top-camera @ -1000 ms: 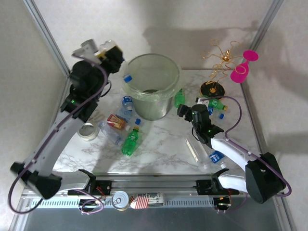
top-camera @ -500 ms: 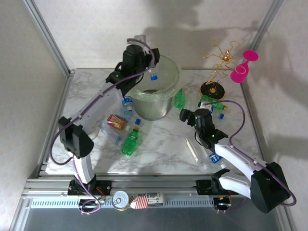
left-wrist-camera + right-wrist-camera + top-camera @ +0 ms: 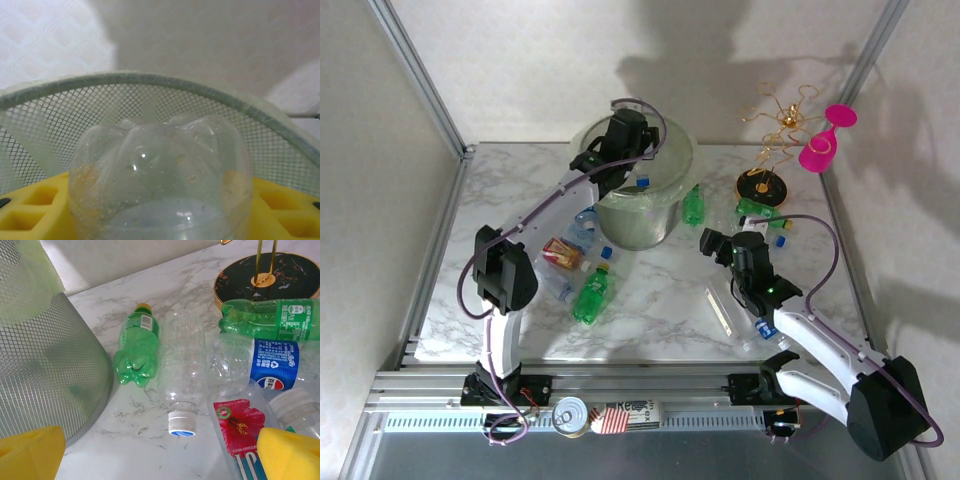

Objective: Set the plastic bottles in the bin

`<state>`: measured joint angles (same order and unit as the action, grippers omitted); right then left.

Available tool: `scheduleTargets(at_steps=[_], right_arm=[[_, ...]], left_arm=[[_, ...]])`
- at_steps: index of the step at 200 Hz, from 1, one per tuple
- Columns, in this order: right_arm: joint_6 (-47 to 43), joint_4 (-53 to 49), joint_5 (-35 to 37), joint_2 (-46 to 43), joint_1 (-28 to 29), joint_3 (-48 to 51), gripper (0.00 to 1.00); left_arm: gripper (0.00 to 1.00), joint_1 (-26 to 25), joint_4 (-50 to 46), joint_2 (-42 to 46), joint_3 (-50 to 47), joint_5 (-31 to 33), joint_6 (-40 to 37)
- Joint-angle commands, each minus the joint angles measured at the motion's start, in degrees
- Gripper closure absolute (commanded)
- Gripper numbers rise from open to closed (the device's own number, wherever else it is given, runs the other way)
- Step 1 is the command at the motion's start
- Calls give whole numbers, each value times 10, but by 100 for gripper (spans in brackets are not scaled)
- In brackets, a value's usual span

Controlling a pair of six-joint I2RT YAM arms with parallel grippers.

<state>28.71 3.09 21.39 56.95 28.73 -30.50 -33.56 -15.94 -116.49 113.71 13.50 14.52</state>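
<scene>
Checked left arm (image 3: 545,215): white tubular links, black joint housings, purple cable (image 3: 470,290) looped alongside. Checked right arm (image 3: 820,335): same white links, black joints, bulky black housing at near end, purple cable arching over. Noted left gripper (image 3: 160,215), right gripper (image 3: 160,457): yellow foam pads (image 3: 290,455), square recesses moulded in left set.

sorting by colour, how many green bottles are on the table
3. One green bottle lies near-left of the bin, a second right of the bin, a third by the stand. Others may be hidden.
</scene>
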Motion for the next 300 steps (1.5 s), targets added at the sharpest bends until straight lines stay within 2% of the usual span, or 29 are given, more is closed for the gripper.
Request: scheduleTargets(at_steps=[1,46,79,100,121,171,219,260,300], right_arm=[[-9,-9,13,-10,-4,8,1],[-10,-11,10,-8,-5,3,1],[-12,-17,1,3,-5,-7,1],[-14,-23,-7,14,-5,-16,1],[-14,-30,-13,25,-5,-25,1],[-17,-52,-28,38,-5,-42,1],[-17,-84,-51,61,-5,-64,1],[-11,-133,-58,87,-5,-90,1],[-10,-206,-65,94,-5,-119,1]], left_arm=[[46,-6,-15,-3,30,18,-10],[23,-17,-18,8,47,12,-12],[15,-28,-7,42,48,-1,-13],[5,-35,7,73,41,-9,-12],[2,-38,37,117,8,-22,-3],[0,-38,171,277,-180,-9,9],[0,-34,294,458,-402,82,9],[0,-19,303,566,-549,163,25],[0,15,285,659,-684,224,94]])
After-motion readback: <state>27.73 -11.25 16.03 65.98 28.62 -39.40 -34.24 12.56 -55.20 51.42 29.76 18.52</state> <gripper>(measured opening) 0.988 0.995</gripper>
